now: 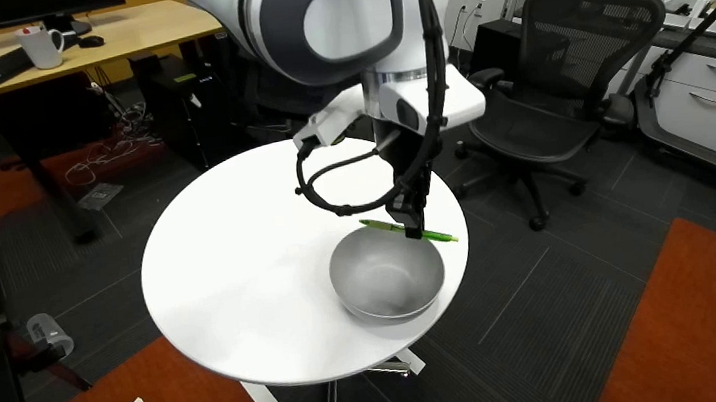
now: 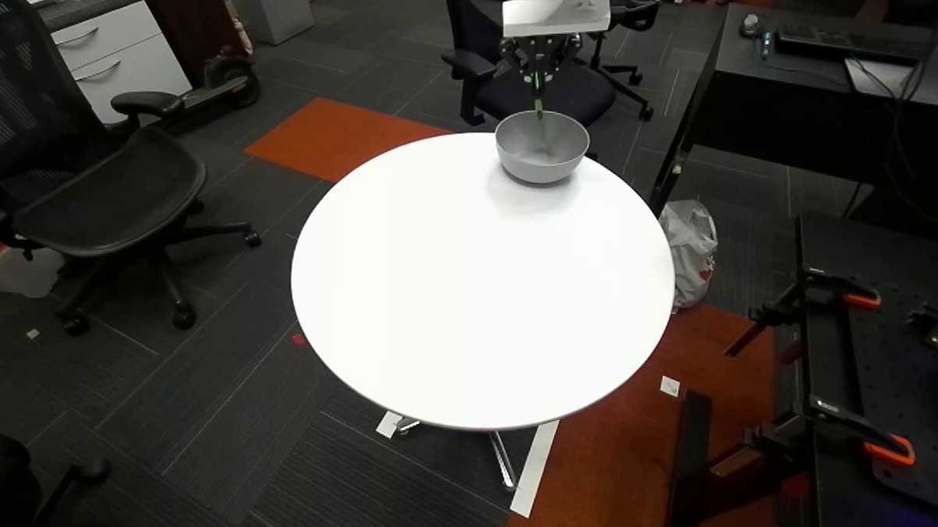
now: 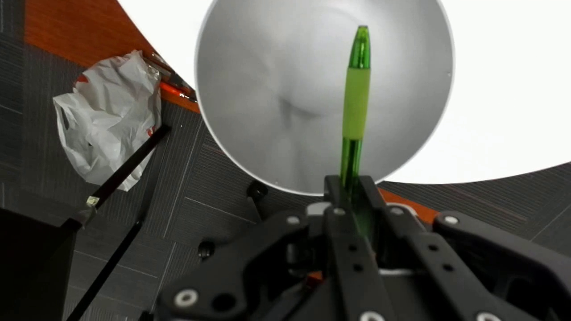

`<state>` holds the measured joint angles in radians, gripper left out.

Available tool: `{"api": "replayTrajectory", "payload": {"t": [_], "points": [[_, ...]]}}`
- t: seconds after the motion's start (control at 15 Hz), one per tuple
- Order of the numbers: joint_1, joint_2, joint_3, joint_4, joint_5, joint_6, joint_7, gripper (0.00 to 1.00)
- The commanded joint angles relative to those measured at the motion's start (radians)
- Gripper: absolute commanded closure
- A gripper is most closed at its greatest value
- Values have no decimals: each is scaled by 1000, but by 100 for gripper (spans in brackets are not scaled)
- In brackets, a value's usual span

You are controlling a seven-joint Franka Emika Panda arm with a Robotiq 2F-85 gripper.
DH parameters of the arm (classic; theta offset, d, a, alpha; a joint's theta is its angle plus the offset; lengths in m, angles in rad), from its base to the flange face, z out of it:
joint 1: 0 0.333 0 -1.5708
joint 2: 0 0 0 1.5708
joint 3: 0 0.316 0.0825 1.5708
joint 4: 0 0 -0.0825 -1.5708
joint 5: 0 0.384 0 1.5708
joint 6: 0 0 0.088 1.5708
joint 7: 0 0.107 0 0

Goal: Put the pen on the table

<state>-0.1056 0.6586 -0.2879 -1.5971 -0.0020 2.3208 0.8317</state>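
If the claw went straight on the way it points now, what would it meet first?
Most likely the gray bowl below, near its rim, though depth is unclear; the green pen in the claw may touch it first.

We see the pen (image 3: 356, 104) held in the tool (image 3: 349, 182), over the bowl (image 1: 383, 275), which sits on the bench (image 1: 237, 262) near its edge; in an exterior view we find a desk (image 1: 133, 30) behind left, a chair (image 1: 586, 47) behind right
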Motion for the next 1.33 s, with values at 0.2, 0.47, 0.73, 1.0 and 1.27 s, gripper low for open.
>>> {"api": "replayTrajectory", "payload": {"t": [0.2, 0.47, 0.73, 1.0, 1.27], "points": [[80, -232, 3, -220, -67, 2, 49, 97], [148, -291, 32, -286, -74, -22, 165, 97], [185, -296, 75, -308, -61, -32, 289, 97], [192, -253, 117, -310, -43, 4, 375, 97], [188, -184, 142, -297, -30, 52, 428, 97]]}}
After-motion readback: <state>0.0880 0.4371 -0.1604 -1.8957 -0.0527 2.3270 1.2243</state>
